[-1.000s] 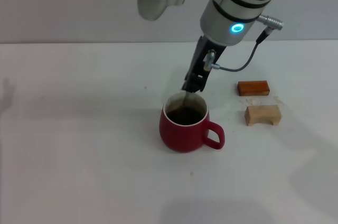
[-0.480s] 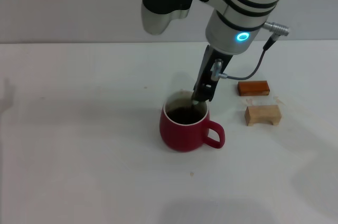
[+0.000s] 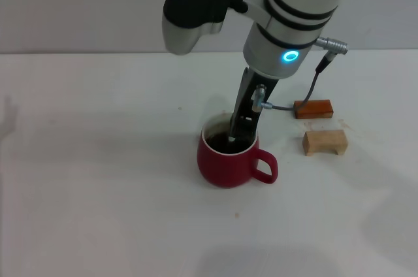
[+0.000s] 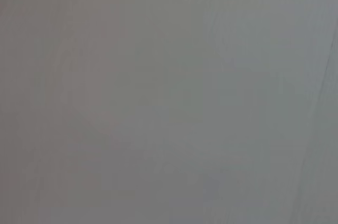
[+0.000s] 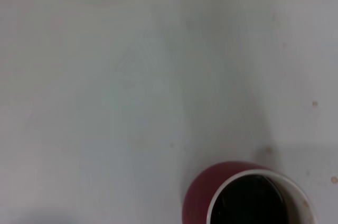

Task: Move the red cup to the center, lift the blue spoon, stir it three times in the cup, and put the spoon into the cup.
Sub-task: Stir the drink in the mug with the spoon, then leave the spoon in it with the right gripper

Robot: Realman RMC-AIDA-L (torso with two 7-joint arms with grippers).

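the rounded, pot-bellied dark red ceramic mug [image 3: 227, 157] sits near the middle of the white table [image 3: 98, 159], its loop handle pointing toward my right. it has a white inner rim and dark liquid inside; my right wrist view shows the same dark surface ringed by that pale rim [image 5: 248, 198].

my right gripper [image 3: 236, 128] reaches down at a slant over the mug's mouth, its dark tip right at the rim. a thin pale bit at the tip, dipping into the liquid, looks like the small slim blue spoon [image 3: 232, 136], so i seem to be pinching it, though the handle is hidden.

to the right of the mug lie a reddish-brown wooden block [image 3: 313, 108] and a pale wooden block [image 3: 324, 142], close together.

my left wrist view shows only blank grey.
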